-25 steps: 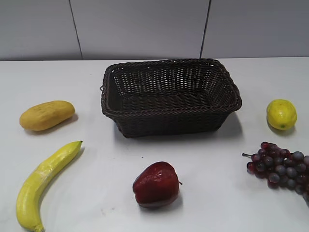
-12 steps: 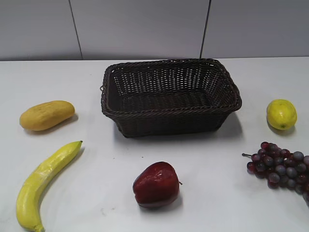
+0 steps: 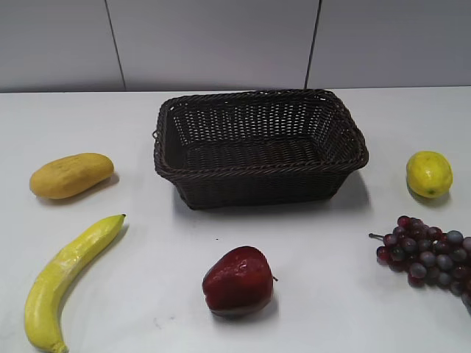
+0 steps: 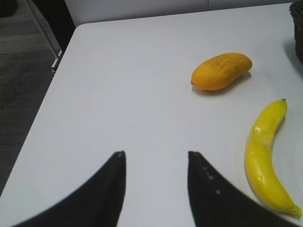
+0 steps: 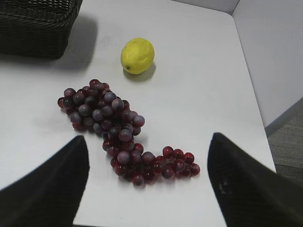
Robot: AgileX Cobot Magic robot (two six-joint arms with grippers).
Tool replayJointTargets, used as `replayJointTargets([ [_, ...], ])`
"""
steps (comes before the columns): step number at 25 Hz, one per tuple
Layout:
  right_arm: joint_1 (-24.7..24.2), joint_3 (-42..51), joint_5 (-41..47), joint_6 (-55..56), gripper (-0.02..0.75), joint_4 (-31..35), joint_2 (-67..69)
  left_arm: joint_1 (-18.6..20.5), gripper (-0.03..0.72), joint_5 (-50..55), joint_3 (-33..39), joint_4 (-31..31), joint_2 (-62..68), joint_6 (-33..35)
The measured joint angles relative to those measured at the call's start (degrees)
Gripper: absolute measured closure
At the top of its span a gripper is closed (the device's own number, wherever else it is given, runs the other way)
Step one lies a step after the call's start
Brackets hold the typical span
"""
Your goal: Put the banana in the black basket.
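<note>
The long yellow banana [image 3: 65, 276] lies on the white table at the front left; in the left wrist view it [image 4: 265, 156] lies to the right of my left gripper [image 4: 155, 153], which is open, empty and apart from it. The black basket [image 3: 257, 173] stands empty at the middle back; a corner shows in the right wrist view [image 5: 35, 28] and a sliver at the left wrist view's right edge [image 4: 298, 14]. My right gripper [image 5: 147, 137] is open and empty above the grapes. Neither gripper shows in the exterior view.
A stubby yellow-orange fruit [image 3: 71, 175] lies behind the banana. A red apple [image 3: 238, 282] sits in front of the basket. A lemon [image 3: 428, 173] and a bunch of grapes [image 3: 427, 254] lie at the right. The table's left edge [image 4: 47, 94] drops to dark floor.
</note>
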Motion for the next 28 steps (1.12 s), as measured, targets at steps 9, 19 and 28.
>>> replayJointTargets([
  [9, 0.00, 0.00, 0.00, 0.00, 0.145, 0.00, 0.00, 0.00, 0.096, -7.65, -1.98, -2.79, 20.89, 0.00],
  [19, 0.00, 0.00, 0.00, 0.00, 0.145, 0.00, 0.00, -3.64, 0.100, -14.09, -2.93, -3.25, 43.60, 3.00],
  [28, 0.00, 0.00, 0.00, 0.00, 0.145, 0.00, 0.00, -10.45, 0.100, -17.88, -8.00, -3.30, 59.66, 3.19],
])
